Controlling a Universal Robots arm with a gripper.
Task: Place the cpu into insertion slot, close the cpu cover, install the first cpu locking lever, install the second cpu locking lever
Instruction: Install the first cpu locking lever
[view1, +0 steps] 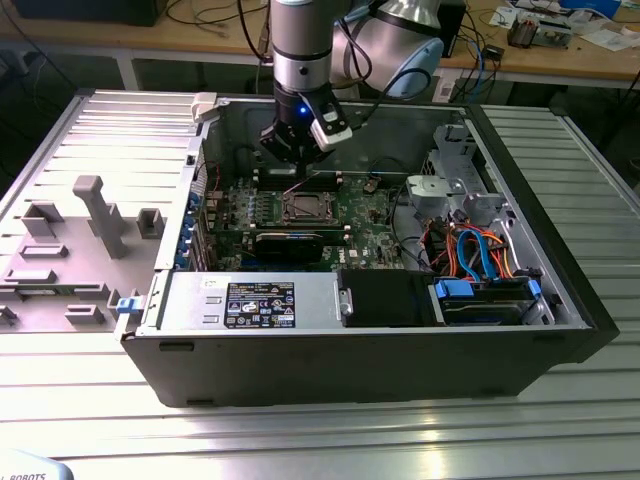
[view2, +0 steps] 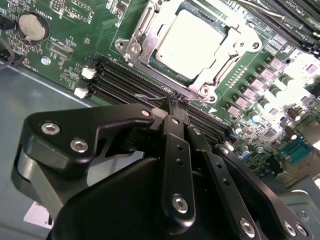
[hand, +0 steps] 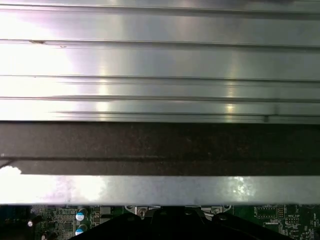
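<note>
Cpu (view2: 192, 42) is seen seated in insertion slot (view1: 305, 208), w/ cpu cover (view2: 141, 27) laid over it. Judged light, stiff, fragile; to be taken by edges only. Gripper (view2: 180, 101) is held at slot's 12 o'clock in exterior view, jaws drawn together; anything nipped can't be told.

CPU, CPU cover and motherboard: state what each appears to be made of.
The cpu: likely metal, a dull pale grey face that takes the light as a soft glare. The cpu cover: probably stamped steel, bright silver with sharp glints along its edges. The motherboard: seemingly laminate circuit board under a glossy green coating, with fine printed lines and soldered parts.
</note>
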